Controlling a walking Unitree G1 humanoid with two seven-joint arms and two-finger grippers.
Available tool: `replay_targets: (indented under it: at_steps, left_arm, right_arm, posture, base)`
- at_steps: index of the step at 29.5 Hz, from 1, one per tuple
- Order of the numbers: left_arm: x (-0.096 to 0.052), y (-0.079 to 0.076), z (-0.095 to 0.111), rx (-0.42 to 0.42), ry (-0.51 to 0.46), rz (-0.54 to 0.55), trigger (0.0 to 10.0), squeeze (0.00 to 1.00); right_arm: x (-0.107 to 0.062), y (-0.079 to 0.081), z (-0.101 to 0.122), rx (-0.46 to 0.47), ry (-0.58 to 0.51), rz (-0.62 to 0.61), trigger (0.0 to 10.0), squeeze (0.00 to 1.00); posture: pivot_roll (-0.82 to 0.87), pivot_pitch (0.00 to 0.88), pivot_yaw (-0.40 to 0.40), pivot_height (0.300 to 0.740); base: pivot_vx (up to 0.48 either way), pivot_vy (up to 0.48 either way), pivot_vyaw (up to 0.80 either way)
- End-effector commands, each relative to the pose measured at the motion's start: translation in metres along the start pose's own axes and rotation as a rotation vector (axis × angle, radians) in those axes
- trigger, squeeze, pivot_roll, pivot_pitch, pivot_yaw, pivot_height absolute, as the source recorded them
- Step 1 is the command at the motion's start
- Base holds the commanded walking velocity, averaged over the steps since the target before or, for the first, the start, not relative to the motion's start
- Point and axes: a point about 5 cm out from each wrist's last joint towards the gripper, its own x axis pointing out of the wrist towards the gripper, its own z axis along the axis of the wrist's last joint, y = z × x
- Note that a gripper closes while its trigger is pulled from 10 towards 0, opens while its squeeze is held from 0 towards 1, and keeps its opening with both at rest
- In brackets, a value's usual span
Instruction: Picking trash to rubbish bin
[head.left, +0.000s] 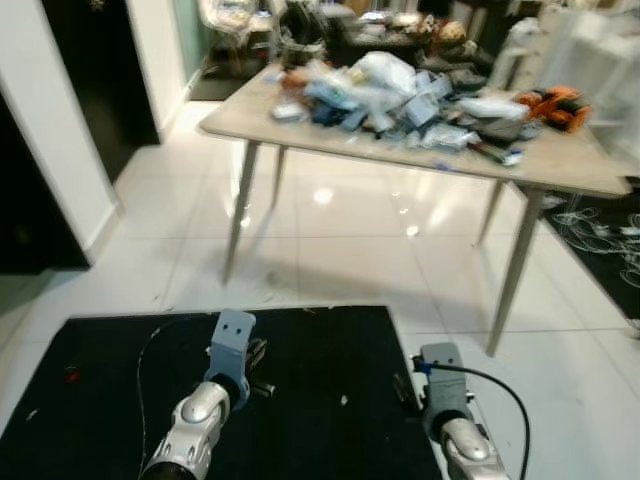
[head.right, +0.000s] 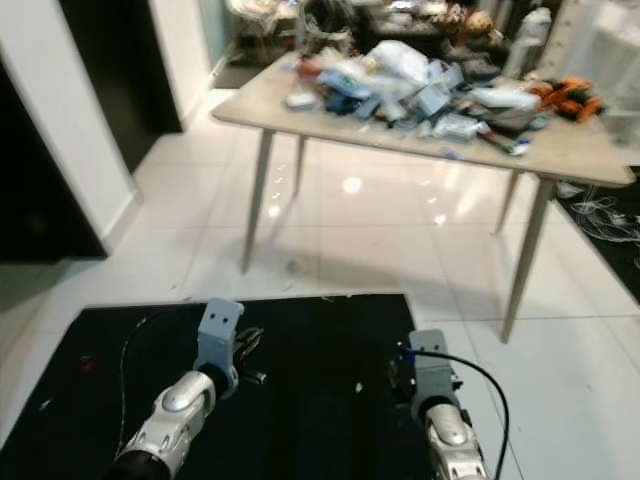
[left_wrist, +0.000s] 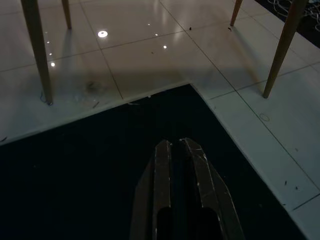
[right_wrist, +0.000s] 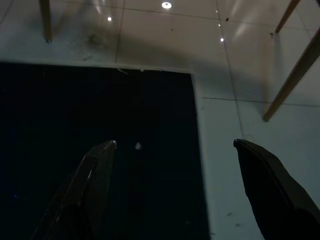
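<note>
A heap of trash (head.left: 400, 95), bags, wrappers and boxes, covers a light wooden table (head.left: 560, 165) ahead of me. Both arms hang low over a black mat (head.left: 320, 350). My left gripper (left_wrist: 176, 145) is shut, its two black fingers pressed together above the mat with nothing between them. My right gripper (right_wrist: 175, 145) stands open, fingers (right_wrist: 95, 165) wide apart over the mat's right edge. A tiny white scrap (right_wrist: 138, 146) lies on the mat between the right fingers' line of sight. No rubbish bin can be made out.
White tiled floor (head.left: 350, 240) lies between the mat and the table. The table's slanted legs (head.left: 240, 215) stand ahead. An orange tool (head.left: 555, 105) rests at the table's right end. Cables (head.left: 600, 225) lie on a dark rug at right. A white wall corner (head.left: 60, 150) stands left.
</note>
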Motion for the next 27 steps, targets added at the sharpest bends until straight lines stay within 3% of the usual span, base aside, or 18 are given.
replay_targets:
  at_steps: [1,27]
  left_arm:
    - [-0.0040,0.0062,-0.0071,0.005,0.029,0.018,10.0,0.00]
    - [-0.0030,0.0035,-0.0036,-0.003,0.009,0.022,10.0,0.00]
  right_arm:
    - [0.0003,0.0095,-0.0010,0.005,0.003,0.026,10.0,0.00]
    - [0.0005,0.0117,0.0016,-0.025,-0.017,0.054,10.0,0.00]
  posture:
    - [-0.05,0.043,0.027,0.740]
    - [-0.05,0.055,0.019,0.740]
  base:
    - [0.315,0.000,0.00]
    - [0.318,0.000,0.00]
